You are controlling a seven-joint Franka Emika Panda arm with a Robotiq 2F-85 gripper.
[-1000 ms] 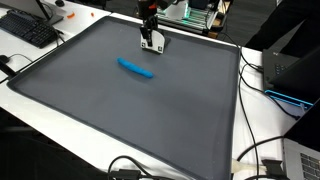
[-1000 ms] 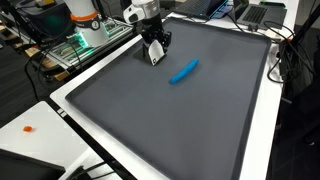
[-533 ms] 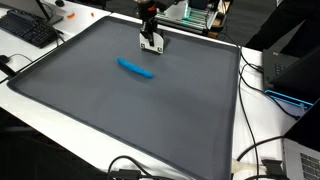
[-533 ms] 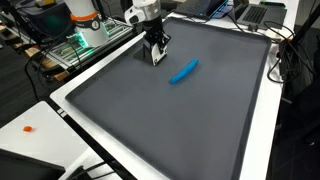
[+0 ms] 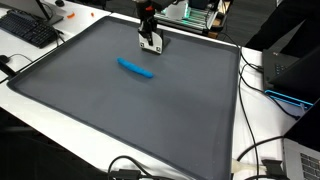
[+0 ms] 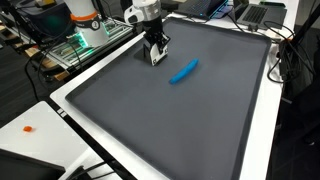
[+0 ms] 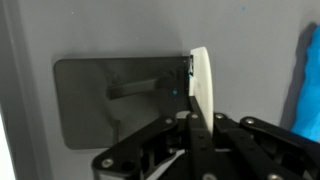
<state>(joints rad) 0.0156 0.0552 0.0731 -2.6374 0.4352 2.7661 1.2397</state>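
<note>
My gripper [image 5: 150, 38] [image 6: 154, 48] stands near the far edge of the dark grey mat [image 5: 130, 110] [image 6: 190, 120]. It is shut on a thin white piece [image 5: 153, 45] [image 6: 155, 58] that hangs below its fingers, close to the mat. In the wrist view the white piece [image 7: 200, 85] sticks out edge-on from between the closed black fingers of the gripper [image 7: 192, 118]. A blue elongated object [image 5: 135, 68] [image 6: 183, 71] lies flat on the mat a short way from the gripper, apart from it. Its edge shows at the right of the wrist view as a blue object [image 7: 308, 95].
A white table rim [image 5: 242, 100] frames the mat. A black keyboard [image 5: 30, 28] lies at one corner. Cables [image 5: 262, 160] and a dark device [image 5: 290, 75] sit beside the mat. Electronics with green light [image 6: 78, 45] stand behind the arm, and a small orange item [image 6: 28, 128] lies on the white table.
The fingers have drawn together on the white piece. The arm has barely shifted, and the blue object has not moved.
</note>
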